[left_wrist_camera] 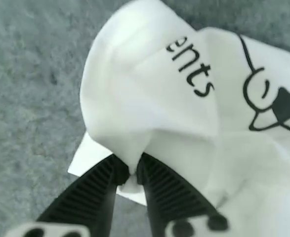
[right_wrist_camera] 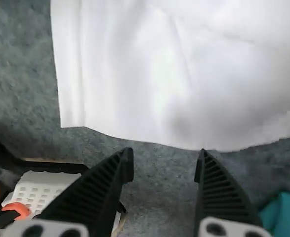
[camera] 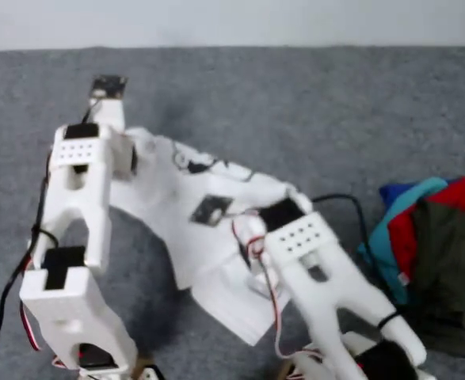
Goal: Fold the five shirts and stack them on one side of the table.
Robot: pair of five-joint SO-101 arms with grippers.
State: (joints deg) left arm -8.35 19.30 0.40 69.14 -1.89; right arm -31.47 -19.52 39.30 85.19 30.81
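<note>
**White shirt** (camera: 177,190) lay spread and rumpled at mid-desk (camera: 295,103), between the two arms. **Left gripper** (left_wrist_camera: 130,173) was at the shirt's far corner, its fingers (left_wrist_camera: 159,187) clenched on a pinched fold of the cloth. **Right gripper** (right_wrist_camera: 164,168) hung over the desk just beside the shirt's near edge, its fingers (right_wrist_camera: 105,182) spread and grasping nothing. **Pile** (camera: 430,245) of blue, teal, red and dark shirts sat at the right side, apart from the white shirt.

White shirt (camera: 169,198) partly hidden under right arm (camera: 327,261); coloured shirt pile (camera: 434,237) cut off by right edge, count unclear
</note>
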